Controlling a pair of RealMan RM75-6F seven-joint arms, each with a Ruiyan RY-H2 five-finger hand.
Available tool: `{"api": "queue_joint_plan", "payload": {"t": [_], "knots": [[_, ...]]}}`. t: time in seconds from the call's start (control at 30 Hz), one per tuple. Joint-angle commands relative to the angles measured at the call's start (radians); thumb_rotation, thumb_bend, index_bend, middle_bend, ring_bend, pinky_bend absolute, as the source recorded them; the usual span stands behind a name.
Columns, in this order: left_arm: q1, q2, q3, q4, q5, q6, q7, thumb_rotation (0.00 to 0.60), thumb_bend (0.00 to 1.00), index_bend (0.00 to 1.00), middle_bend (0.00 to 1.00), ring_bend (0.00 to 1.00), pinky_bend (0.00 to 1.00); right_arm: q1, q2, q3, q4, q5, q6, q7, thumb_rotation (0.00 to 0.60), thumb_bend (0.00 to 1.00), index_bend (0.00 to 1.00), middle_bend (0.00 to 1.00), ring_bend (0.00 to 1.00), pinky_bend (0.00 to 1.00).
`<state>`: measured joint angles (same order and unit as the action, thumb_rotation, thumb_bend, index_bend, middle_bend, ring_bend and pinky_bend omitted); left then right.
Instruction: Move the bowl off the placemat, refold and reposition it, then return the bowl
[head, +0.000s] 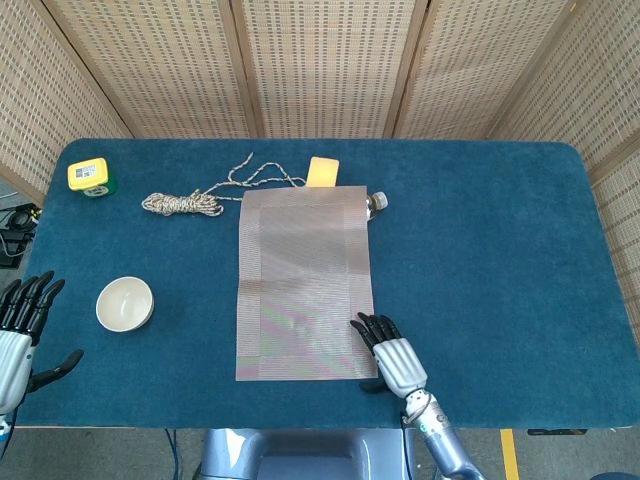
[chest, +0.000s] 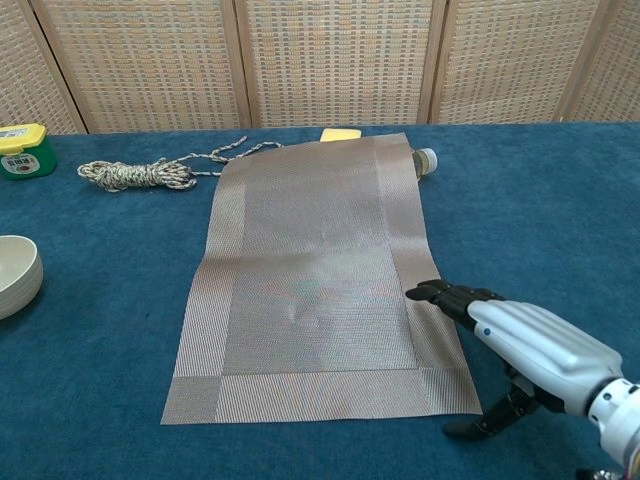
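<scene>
Here the placemat lies unfolded on the blue bench with its far half raised, its long axis running from 12 to 6 o'clock near the bench's middle. My right robot hand rests palm-down at the placemat's 5 o'clock corner, fingers extended and spread over the mat's right border, thumb lowered to the bench beside the edge; it holds nothing. My left robot hand sits at the bench's 8 o'clock edge, fingers apart and pointing toward 12 o'clock, likewise holding nothing; only the head view shows it. The bowl stands upright on the bare bench at 9 o'clock of the placemat, well apart from it and near my left robot hand. A coiled rope lies at 11 o'clock of the mat, one loose end trailing toward a yellow block just beyond the mat's far edge. A small bottle protrudes from under the mat's 1 o'clock corner. A green tub with a yellow lid sits near the bench's 10 o'clock corner.
</scene>
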<state>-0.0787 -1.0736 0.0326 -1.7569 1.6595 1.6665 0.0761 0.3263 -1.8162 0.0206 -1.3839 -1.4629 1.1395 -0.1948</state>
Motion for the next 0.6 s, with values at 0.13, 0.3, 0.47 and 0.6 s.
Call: {"api": "queue_joint_plan", "payload": {"t": [0.13, 0.3, 0.47, 0.6], "knots": [[0.000, -0.002, -0.003, 0.001, 0.002, -0.012, 0.003, 0.600, 0.20, 0.00, 0.00, 0.00, 0.00, 0.005, -0.029, 0.004, 0.039, 0.003, 0.004, -0.006, 0.600, 0.18, 0.00, 0.00, 0.00, 0.00], [0.001, -0.003, -0.007, 0.002, 0.001, -0.022, 0.003, 0.600, 0.20, 0.00, 0.00, 0.00, 0.00, 0.009, -0.072, 0.004, 0.106, -0.047, 0.057, 0.032, 0.600, 0.36, 0.00, 0.00, 0.00, 0.00], [0.002, -0.004, -0.008, 0.002, 0.008, -0.026, -0.006, 0.600, 0.20, 0.00, 0.00, 0.00, 0.00, 0.011, -0.097, 0.000, 0.159, -0.101, 0.116, 0.111, 0.600, 0.51, 0.01, 0.00, 0.00, 0.00], [0.004, -0.004, -0.010, 0.004, 0.014, -0.023, -0.017, 0.600, 0.20, 0.00, 0.00, 0.00, 0.00, 0.011, -0.107, -0.005, 0.183, -0.131, 0.153, 0.175, 0.600, 0.54, 0.03, 0.00, 0.00, 0.00]]}}
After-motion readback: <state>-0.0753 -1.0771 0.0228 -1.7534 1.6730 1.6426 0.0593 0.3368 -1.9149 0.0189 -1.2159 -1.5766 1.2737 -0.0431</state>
